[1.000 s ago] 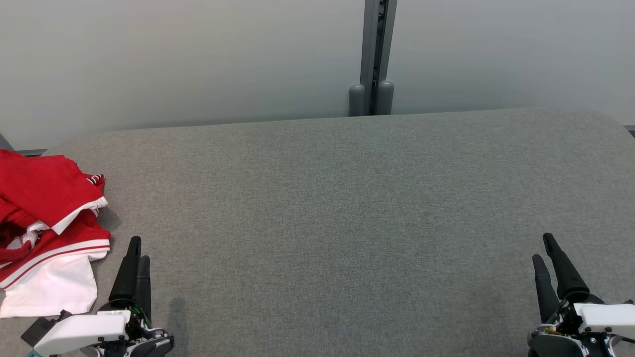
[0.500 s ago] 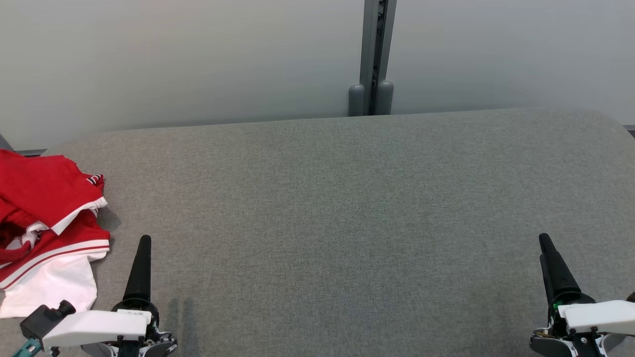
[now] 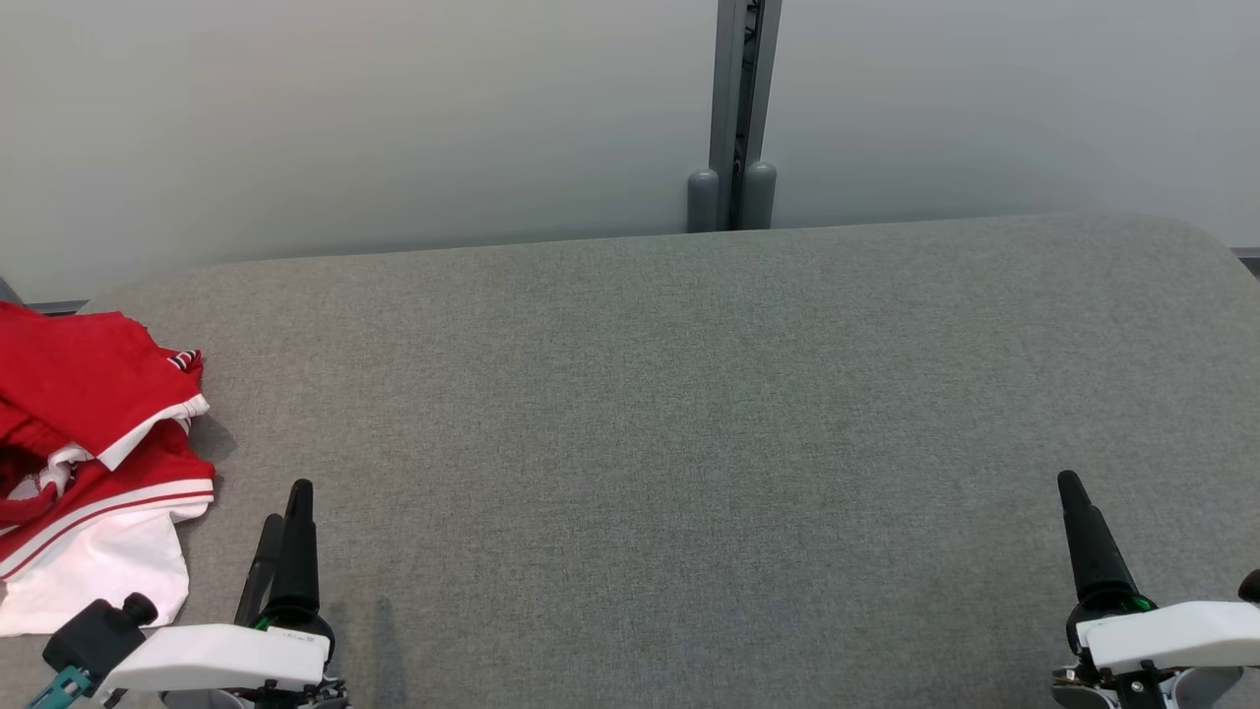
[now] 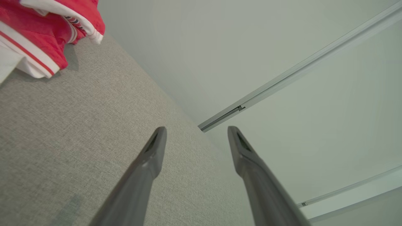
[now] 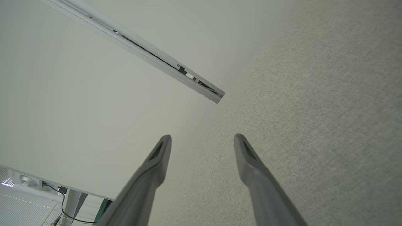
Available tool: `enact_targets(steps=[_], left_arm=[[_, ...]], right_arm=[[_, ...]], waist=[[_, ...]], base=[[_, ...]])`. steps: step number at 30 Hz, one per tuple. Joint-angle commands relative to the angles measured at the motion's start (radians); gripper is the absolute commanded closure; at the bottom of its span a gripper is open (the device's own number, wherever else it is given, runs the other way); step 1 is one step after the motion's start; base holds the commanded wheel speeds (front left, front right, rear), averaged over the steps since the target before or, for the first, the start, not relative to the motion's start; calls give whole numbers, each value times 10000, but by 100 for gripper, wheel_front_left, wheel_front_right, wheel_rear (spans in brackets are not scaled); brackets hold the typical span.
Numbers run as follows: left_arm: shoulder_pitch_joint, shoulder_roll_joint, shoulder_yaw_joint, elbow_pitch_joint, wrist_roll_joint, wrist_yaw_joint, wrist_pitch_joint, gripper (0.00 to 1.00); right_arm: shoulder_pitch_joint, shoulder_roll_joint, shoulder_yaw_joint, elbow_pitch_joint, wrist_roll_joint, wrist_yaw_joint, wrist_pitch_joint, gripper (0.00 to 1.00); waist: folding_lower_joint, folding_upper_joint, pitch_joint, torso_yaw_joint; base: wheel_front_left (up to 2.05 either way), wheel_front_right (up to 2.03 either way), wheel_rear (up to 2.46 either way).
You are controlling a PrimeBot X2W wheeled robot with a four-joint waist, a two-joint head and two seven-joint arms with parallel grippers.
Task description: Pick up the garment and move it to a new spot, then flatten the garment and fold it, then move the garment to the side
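My left tool (image 3: 285, 504) has turned on its wrist and slid a little to the right since a second ago, and the right tool (image 3: 1071, 487) has turned on its wrist too. Both hover over the grey worktop (image 3: 689, 443). Each wrist view shows its fingers spread wide apart with nothing between them. The red-and-white garment (image 3: 89, 433) lies crumpled at the worktop's left edge, near my left tool, untouched.
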Motion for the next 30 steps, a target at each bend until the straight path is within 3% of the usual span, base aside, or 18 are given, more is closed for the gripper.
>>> enact_targets(steps=[1,30], left_arm=[[-97,65,-18,-118,299,34,-84,0],[222,97,-304,85,4325,525,-1016,0]], right_arm=[[-65,-127,20,-149,-276,13,-127,0],[142,-307,498,-34,-4190,17,-1056,0]], waist=[[0,-1,1,-1],[0,-1,-37,-37]], base=[[0,0,0],[0,0,0]])
